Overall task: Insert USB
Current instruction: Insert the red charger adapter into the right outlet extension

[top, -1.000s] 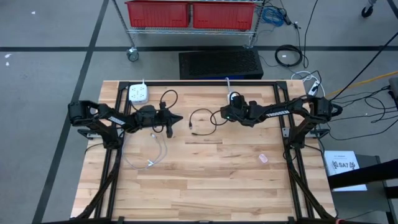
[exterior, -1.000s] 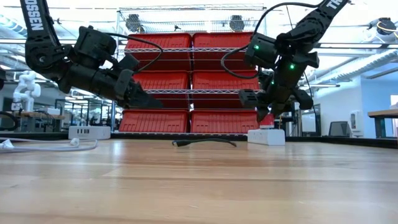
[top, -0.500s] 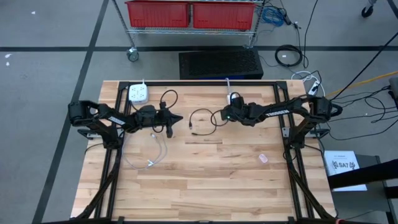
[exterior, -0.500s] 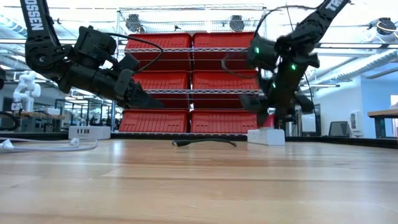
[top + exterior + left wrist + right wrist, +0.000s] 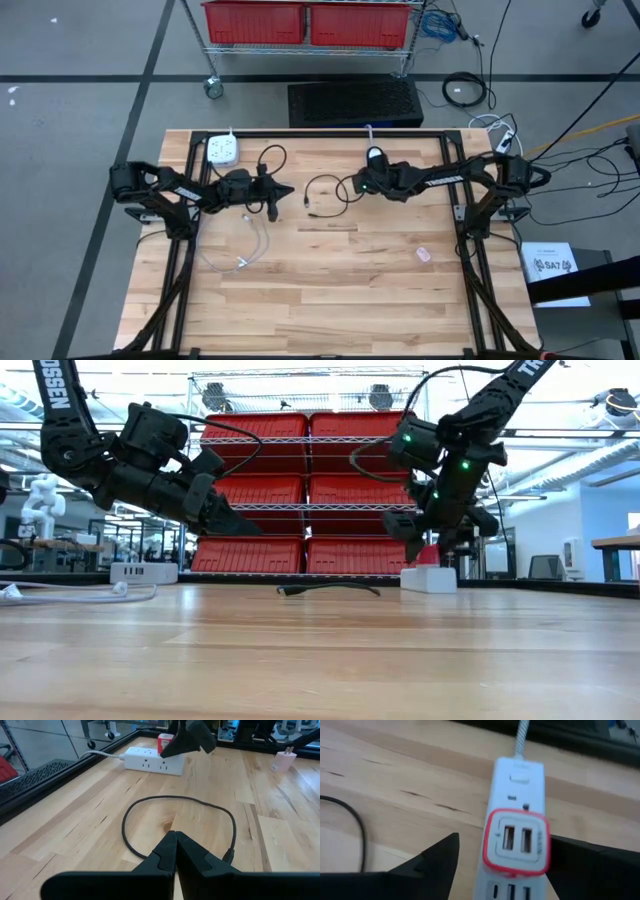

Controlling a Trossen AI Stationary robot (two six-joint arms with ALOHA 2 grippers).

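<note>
A white power strip [image 5: 520, 775] lies at the table's far middle [image 5: 375, 156]. A red-rimmed block with two USB ports [image 5: 517, 840] sits on it. My right gripper [image 5: 504, 840] hangs open just above the strip [image 5: 437, 545], one finger on either side of the block. A black cable [image 5: 318, 178] lies in a loop on the wood between the arms, its plug end [image 5: 228, 855] on the table. My left gripper [image 5: 289, 189] hovers shut, left of the cable and above the table [image 5: 245, 528], with nothing in it.
A second white power strip [image 5: 222, 150] lies at the far left, and a white cable [image 5: 250, 245] curls near the left arm. A small pink item [image 5: 423, 255] lies right of centre. Black frame rails [image 5: 300, 133] run along the table's edges. Bare wood fills the near half.
My right gripper has opened over the power strip and rolled a little. The red-rimmed block stays on the strip. My left arm has kept still.
</note>
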